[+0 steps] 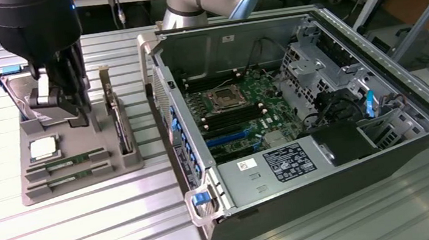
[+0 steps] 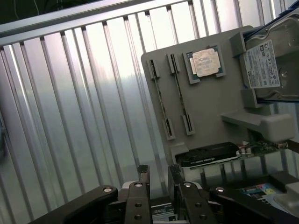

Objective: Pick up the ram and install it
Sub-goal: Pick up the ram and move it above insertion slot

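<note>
Robot jaws hang apart above a grey tray (image 1: 80, 146) holding two ram sticks (image 1: 66, 164) in slots, on a slatted worktop (image 1: 65, 236).

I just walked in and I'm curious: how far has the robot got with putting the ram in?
Nothing looks done yet. Both ram sticks lie in their slots on the tray. The gripper hangs open and empty above the tray, near the hard drive. Picking a stick up and fitting it into the open case is all left.
</note>
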You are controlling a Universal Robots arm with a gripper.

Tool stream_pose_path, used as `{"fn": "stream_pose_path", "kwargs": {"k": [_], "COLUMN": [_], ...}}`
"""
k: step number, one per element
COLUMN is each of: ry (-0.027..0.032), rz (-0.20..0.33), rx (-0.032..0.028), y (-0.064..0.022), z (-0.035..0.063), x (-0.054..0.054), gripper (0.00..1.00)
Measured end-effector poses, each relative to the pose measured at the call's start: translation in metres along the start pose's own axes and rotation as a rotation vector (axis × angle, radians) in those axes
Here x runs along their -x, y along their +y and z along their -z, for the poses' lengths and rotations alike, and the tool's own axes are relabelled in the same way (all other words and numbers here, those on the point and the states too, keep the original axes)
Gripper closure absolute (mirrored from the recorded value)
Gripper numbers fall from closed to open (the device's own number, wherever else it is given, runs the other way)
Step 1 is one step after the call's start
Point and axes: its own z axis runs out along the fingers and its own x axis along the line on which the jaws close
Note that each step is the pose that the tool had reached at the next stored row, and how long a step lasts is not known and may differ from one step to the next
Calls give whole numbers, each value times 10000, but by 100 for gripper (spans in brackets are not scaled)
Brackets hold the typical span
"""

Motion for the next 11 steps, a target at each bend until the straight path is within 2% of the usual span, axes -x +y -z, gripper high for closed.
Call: {"fn": "stream_pose_path", "kwargs": {"k": [11], "ry": [-6], "rz": [0], "rx": [2], "y": [4], "z": [-135], "x": [2], "gripper": [70]}}
